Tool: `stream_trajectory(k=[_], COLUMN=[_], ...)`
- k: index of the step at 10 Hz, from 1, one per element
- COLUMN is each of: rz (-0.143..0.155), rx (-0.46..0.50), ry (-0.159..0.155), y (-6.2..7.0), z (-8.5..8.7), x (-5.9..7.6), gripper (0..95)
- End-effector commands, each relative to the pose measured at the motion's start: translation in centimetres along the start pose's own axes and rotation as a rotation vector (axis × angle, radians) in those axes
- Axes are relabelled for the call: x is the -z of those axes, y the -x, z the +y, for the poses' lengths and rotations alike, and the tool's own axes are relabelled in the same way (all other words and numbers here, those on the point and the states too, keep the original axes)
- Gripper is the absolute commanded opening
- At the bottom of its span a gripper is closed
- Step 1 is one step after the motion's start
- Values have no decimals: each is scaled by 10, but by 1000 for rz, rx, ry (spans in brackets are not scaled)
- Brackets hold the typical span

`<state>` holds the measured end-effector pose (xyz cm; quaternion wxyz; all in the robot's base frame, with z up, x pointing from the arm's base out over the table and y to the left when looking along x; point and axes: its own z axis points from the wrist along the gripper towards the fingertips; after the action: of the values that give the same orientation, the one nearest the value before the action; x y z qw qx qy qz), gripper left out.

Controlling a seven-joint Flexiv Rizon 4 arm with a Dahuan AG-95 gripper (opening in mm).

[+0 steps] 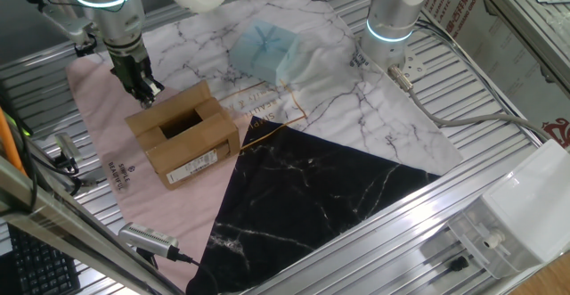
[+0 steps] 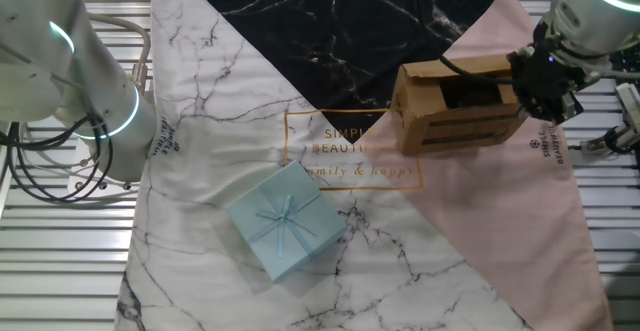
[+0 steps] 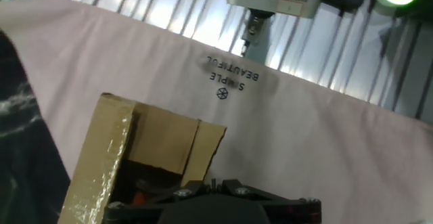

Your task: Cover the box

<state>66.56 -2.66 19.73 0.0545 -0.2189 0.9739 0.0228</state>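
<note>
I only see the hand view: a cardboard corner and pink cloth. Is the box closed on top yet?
Observer: No. One fixed view shows a dark gap in the middle of the box top.
Operator: Where's my pincer?
Observer: The pincer is right at one short end of the box.
Operator: Is anything else there?
Observer: A pale blue package with a bow sits on the marble cloth, apart from the box.

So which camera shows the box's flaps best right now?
One fixed view: the box is seen from above, its top part open with a dark gap and the gripper at one end. The other fixed view shows its side; the hand view shows only one corner.
</note>
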Motion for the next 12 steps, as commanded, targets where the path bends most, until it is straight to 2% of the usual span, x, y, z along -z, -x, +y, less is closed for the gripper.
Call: stream_trajectory(k=[1,6,9,12], rz=[-4,0,-16,-18], rx=[-27,-61,-66,-81], ry=[11,17,26,34], y=[0,-4,-10,-13], z=[0,3,7,10], x=[0,4,3,2], gripper=[0,0,0,0])
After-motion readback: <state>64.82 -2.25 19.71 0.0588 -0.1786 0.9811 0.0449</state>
